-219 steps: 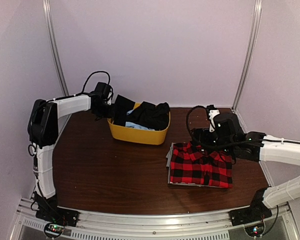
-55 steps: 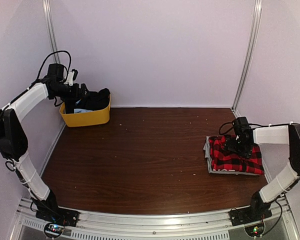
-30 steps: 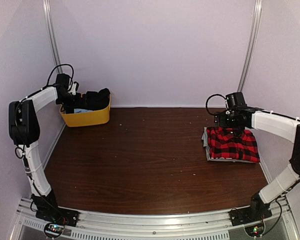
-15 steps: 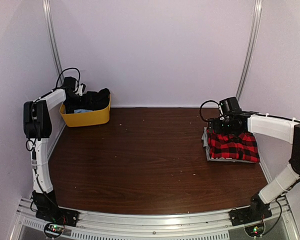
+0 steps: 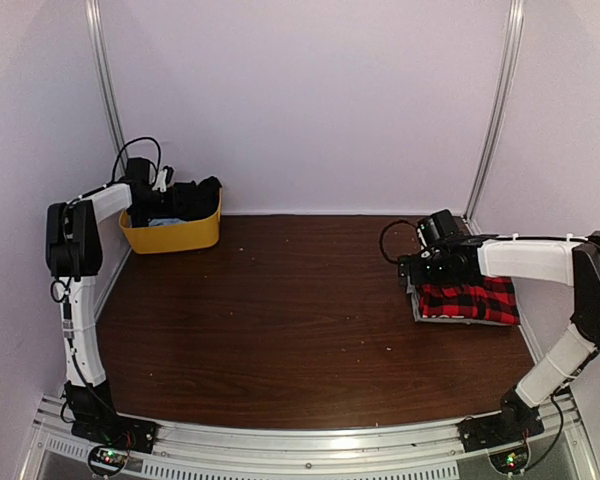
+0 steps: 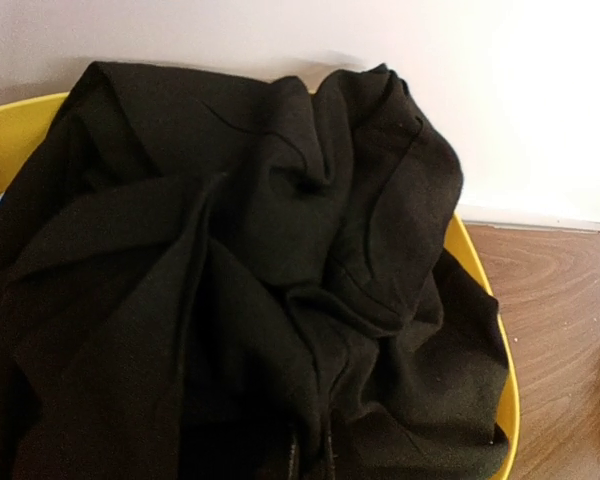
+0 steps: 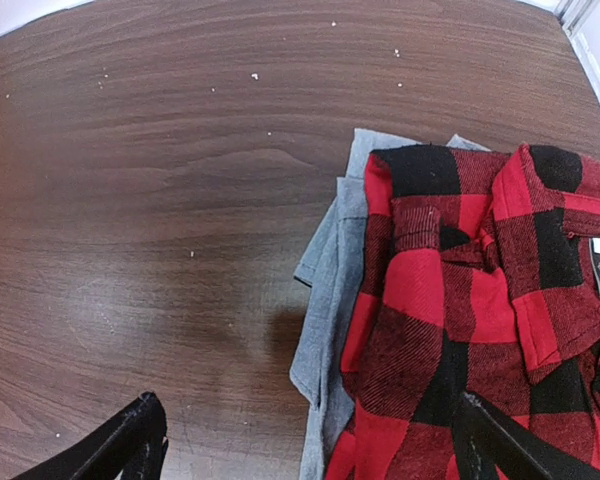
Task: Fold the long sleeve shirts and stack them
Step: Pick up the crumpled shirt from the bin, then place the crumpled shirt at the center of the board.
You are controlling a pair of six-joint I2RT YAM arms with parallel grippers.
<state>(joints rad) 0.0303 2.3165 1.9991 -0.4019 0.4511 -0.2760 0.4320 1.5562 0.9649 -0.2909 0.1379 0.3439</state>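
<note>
Two shirts, well apart. Far left, the black shirt (image 6: 280, 250) lies heaped in the yellow bin (image 5: 175, 237), with the left gripper (image 5: 165, 198) down in it; I can't tell whether it has a hold. It would do best to pinch a single layer and lift clear of the rim. The right gripper (image 7: 305, 425) gapes wide and empty beside the folded plaid shirt (image 7: 450, 300).

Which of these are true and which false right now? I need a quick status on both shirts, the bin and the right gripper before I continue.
1. The plaid shirt lies folded at the right side of the table. True.
2. It rests directly on bare wood. False: a grey cloth lies under it.
3. The black shirt is spread flat on the table. False: it sits bunched in the yellow bin.
4. The right gripper is open and holds nothing. True.
5. The bin stands at the table's near edge. False: it stands in the far left corner.
</note>
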